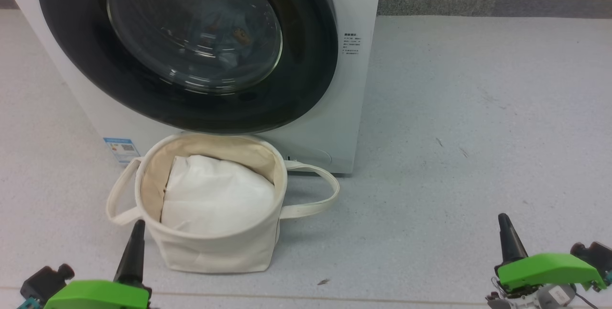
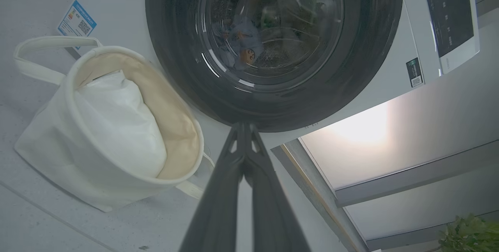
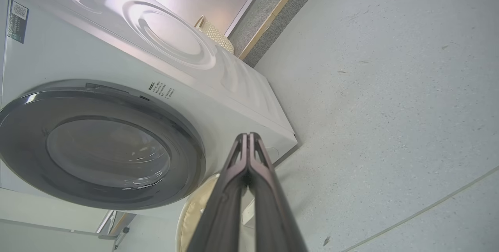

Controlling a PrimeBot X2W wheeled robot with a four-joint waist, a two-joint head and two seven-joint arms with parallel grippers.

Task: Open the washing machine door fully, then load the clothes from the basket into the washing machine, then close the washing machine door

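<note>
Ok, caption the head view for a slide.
Washing machine door closed, clothes inside; basket with white padding in front; left gripper, right gripper below, shut.

Round glossy black-rimmed washing machine door [image 2: 273,45] shut, light blue clothes [image 2: 243,47] behind glass, cream canvas basket [image 2: 58,142] holding white padding [image 2: 121,123], left gripper [image 2: 243,127] fingertips pressed together

I can't read any wording: the blue label [image 1: 121,149] low on the washing machine [image 1: 356,108], the small print [image 1: 352,44] on its front and a dark QR sticker [image 2: 414,72] are too fine.
</note>
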